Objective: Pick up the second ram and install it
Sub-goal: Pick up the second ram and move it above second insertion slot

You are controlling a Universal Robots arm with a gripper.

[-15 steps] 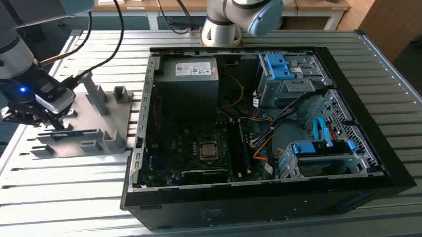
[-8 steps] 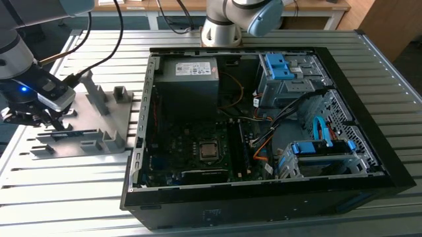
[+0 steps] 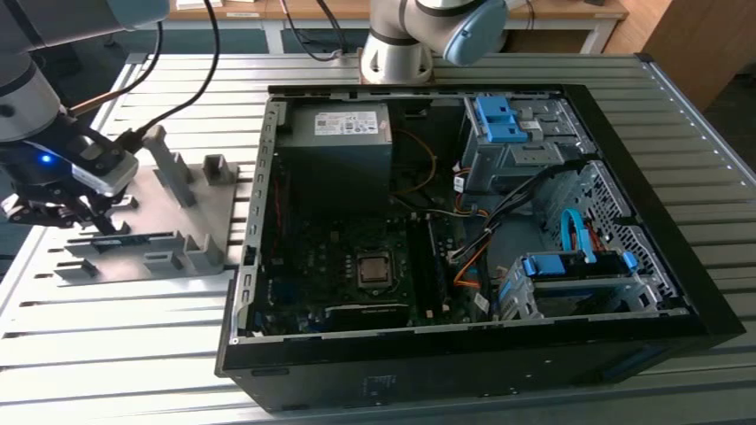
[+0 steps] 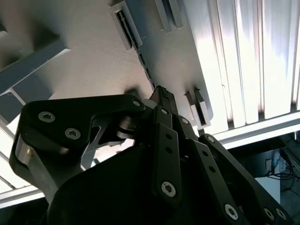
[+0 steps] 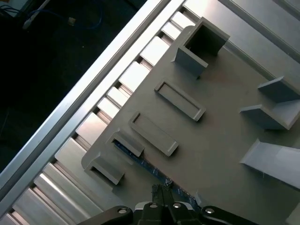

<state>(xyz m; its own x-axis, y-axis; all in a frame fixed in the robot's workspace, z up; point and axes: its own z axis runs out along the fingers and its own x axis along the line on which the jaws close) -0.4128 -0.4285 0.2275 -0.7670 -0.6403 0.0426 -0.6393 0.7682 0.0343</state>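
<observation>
On tray (image 5: 220, 140), second ram (image 5: 147, 167) edge-up, long axis horizontal; hand (image 5: 161, 190) pinches it.

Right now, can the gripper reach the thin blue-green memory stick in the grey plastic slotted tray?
Probably yes: the gripper sits right at the memory stick, with nothing between them.

Exterior view: even, moderate light; slatted table (image 3: 709, 177) pale, computer case (image 3: 354, 390) interior dim, blue light (image 3: 45, 160) glowing. Second wrist view: hard glare on table slats, gripper (image 4: 161, 93) dark against it. First wrist view: grey tray (image 5: 225, 140) softly lit, short shadows beside ribs.
</observation>
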